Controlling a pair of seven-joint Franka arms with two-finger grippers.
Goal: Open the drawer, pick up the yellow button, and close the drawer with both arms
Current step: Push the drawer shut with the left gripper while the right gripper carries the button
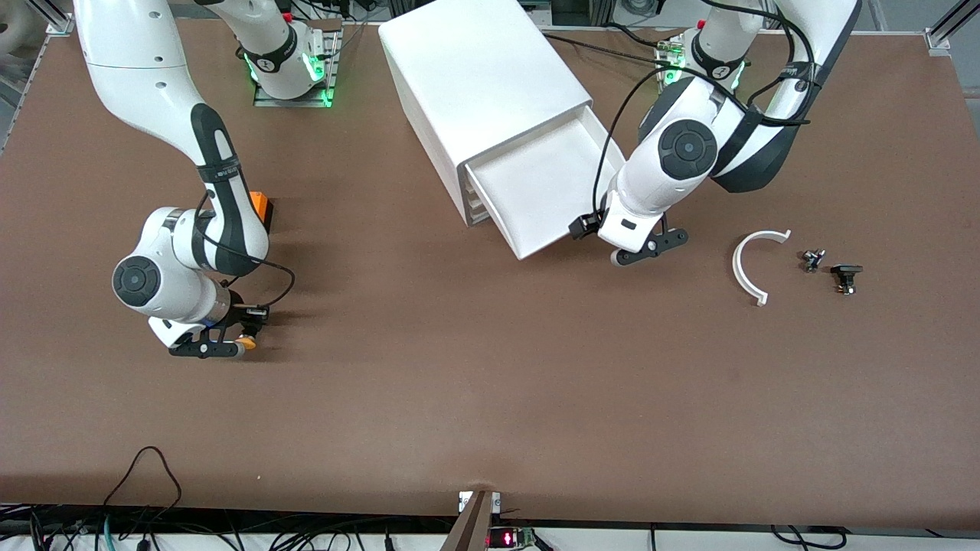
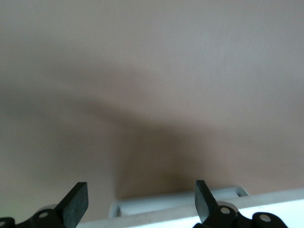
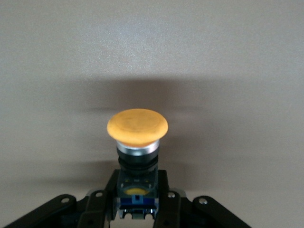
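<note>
The right gripper [image 3: 137, 209] has its 2 black fingers pinched on the black-and-blue cylindrical body of the button [image 3: 137, 127], whose smooth, round, domed orange cap sits above a thin metallic ring. In the front view this gripper [image 1: 222, 344] is low over the brown table near the right arm's end, with the button [image 1: 246, 342] at its tip.

The left gripper [image 2: 140, 202] has its 2 matte black fingers spread wide, with the white plastic front edge of the drawer [image 2: 180, 199] below them. In the front view the left gripper [image 1: 647, 246] is at the corner of the drawer [image 1: 536, 191], the top tray of a boxy white cabinet [image 1: 475, 84]. The drawer is pulled out; its shallow, smooth interior shows only bare white plastic.

An orange cube [image 1: 261, 205] is partly hidden by the right arm. Toward the left arm's end lie a curved white plastic arc [image 1: 746, 268] and 2 small dark parts [image 1: 831, 268] beside it. The table [image 1: 490, 398] is a flat, matte brown surface; cables run along its edges.
</note>
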